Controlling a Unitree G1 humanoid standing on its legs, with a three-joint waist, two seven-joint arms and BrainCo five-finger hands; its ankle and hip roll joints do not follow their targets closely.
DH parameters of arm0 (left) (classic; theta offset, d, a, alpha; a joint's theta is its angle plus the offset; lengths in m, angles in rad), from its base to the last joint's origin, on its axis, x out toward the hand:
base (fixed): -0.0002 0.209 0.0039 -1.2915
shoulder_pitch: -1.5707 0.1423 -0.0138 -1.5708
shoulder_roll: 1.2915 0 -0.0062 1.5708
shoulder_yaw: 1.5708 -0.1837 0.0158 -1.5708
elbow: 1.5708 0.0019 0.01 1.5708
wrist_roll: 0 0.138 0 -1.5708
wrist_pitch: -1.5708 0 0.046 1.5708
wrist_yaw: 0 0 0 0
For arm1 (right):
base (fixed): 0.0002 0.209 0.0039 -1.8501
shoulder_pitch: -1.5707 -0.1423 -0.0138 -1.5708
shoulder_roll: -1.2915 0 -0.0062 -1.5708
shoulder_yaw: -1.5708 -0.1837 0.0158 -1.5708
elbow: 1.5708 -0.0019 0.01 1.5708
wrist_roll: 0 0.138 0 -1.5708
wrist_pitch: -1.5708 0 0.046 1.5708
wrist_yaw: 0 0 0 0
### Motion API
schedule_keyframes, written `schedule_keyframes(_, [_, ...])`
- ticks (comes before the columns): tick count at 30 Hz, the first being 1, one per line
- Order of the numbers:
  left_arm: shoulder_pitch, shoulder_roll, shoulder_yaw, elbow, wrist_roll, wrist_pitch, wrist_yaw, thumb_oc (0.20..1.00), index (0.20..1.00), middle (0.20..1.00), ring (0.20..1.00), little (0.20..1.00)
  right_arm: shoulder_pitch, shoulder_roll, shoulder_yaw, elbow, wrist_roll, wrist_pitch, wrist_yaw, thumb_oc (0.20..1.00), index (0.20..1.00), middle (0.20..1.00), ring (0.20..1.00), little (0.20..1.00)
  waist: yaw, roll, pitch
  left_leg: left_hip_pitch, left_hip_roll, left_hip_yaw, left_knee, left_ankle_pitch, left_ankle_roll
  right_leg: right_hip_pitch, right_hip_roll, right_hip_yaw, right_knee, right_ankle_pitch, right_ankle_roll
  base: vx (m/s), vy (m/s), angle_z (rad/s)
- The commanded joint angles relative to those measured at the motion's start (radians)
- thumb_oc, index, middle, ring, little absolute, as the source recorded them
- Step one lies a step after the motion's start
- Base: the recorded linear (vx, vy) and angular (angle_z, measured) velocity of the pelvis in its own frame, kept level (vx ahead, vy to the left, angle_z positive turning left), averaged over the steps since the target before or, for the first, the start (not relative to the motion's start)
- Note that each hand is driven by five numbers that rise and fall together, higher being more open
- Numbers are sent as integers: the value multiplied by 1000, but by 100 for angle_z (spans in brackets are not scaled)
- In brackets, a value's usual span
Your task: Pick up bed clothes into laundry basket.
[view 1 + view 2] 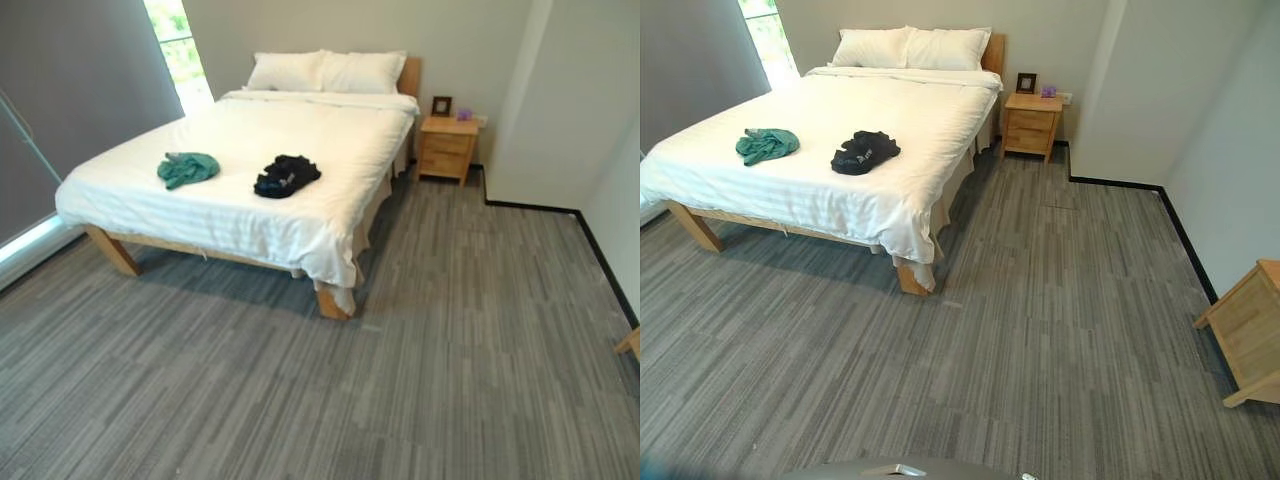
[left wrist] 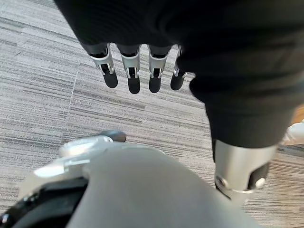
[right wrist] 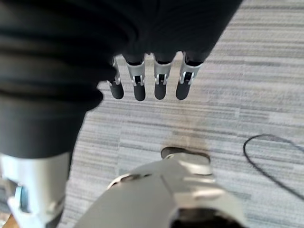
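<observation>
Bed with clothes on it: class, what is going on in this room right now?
Nothing is being handled yet. A green garment and a black garment lie apart on the white bed, the green one nearer the window side. The robot stands back on the grey floor. Its left hand and right hand hang with straight fingers over the floor, holding nothing. A wooden nightstand stands beside the bed's head.

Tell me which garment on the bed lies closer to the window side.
The green garment. It lies toward the window-side edge of the bed, while the black garment sits beside it, nearer the bed's middle.
</observation>
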Motion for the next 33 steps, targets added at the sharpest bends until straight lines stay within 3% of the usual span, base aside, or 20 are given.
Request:
schedule_keyframes(1, [-50, -18, 16, 61, 18, -27, -2, 1000, 1000, 1000, 1000, 1000, -35, 16, 13, 64, 18, -12, 7, 1000, 1000, 1000, 1000, 1000, -7, -56, 9, 57, -57, -11, -120, 91, -47, 160, -71, 31, -283, 177, 152, 3, 5, -5])
schedule_keyframes(5, [-51, -16, 7, 67, 37, -30, 11, 1000, 1000, 1000, 1000, 1000, -33, 17, 15, 72, 17, -12, 5, 1000, 1000, 1000, 1000, 1000, -8, -57, 5, 61, -59, -11, -120, 87, -46, 162, -71, 32, -284, 176, 152, 6, 4, -7])
schedule_keyframes(9, [-89, 3, 33, 37, -43, -40, 28, 1000, 1000, 1000, 1000, 1000, -65, -7, -41, 30, 175, -33, 15, 1000, 1000, 1000, 1000, 1000, -15, -51, -7, 71, -57, -3, -120, 82, -49, 169, -70, 39, -289, 175, 154, 1, 8, -4])
schedule_keyframes(14, [-143, 32, 2, -40, -104, -48, 23, 1000, 1000, 1000, 1000, 1000, -129, -49, -18, -75, 188, -41, 1, 1000, 1000, 1000, 1000, 1000, -17, -45, -9, 72, -56, -1, -120, 84, -52, 168, -69, 40, -289, 178, 156, -20, 9, -6])
schedule_keyframes(15, [-153, 62, -12, -186, -142, -55, 29, 1000, 1000, 1000, 1000, 1000, -131, -79, -16, -294, 206, -58, -23, 1000, 1000, 1000, 1000, 1000, -22, -41, -6, 67, -56, 1, -120, 88, -52, 162, -68, 45, -288, 181, 157, -49, 11, -2])
schedule_keyframes(18, [-86, 141, -3, -545, -179, -50, 26, 1000, 1000, 1000, 1000, 1000, -49, -130, -50, -712, 182, -63, -36, 1000, 1000, 1000, 1000, 1000, -27, -35, 0, 61, -55, 5, -120, 94, -52, 155, -68, 47, -287, 185, 159, -32, 9, -2])
schedule_keyframes(19, [-80, 143, -3, -552, -179, -45, 26, 1000, 1000, 1000, 1000, 1000, -42, -129, -50, -720, 180, -59, -38, 1000, 1000, 1000, 1000, 1000, -26, -35, -2, 63, -55, 5, -120, 93, -52, 156, -68, 47, -287, 184, 159, 0, 0, 0])
schedule_keyframes(20, [-16, 195, 27, -779, -179, -46, 20, 1000, 1000, 1000, 1000, 1000, 12, -145, -94, -939, 170, -78, -25, 1000, 1000, 1000, 1000, 1000, -27, -32, 2, 60, -55, 3, -120, 94, -51, 153, -69, 46, -286, 185, 160, 0, 0, 0])
schedule_keyframes(25, [33, 253, 75, -1029, -237, -29, -8, 1000, 1000, 1000, 1000, 1000, 51, -169, -141, -1163, 86, -86, -20, 1000, 1000, 1000, 1000, 1000, -24, -32, 4, 60, -56, -4, -120, 92, -47, 158, -71, 40, -286, 182, 162, 0, 0, 0])
schedule_keyframes(28, [41, 260, 100, -1092, -234, -30, 0, 1000, 1000, 1000, 1000, 1000, 62, -165, -147, -1225, 60, -85, -18, 1000, 1000, 1000, 1000, 1000, -23, -34, 5, 61, -55, -5, -120, 90, -47, 161, -72, 41, -287, 179, 161, 0, 0, 0])
schedule_keyframes(30, [60, 217, 122, -1132, -268, -53, 15, 1000, 1000, 1000, 1000, 1000, 100, -125, -129, -1227, 35, -89, -11, 1000, 1000, 1000, 1000, 1000, -25, -34, 14, 64, -53, -6, -120, 88, -48, 164, -71, 40, -288, 175, 157, 0, 0, 0])
schedule_keyframes(33, [72, 189, 124, -1096, -256, -34, 24, 1000, 1000, 1000, 1000, 1000, 124, -107, -112, -1192, 37, -69, -9, 1000, 1000, 1000, 1000, 1000, -27, -33, 20, 68, -52, -4, -120, 89, -49, 167, -68, 42, -288, 173, 153, 0, 0, 0])
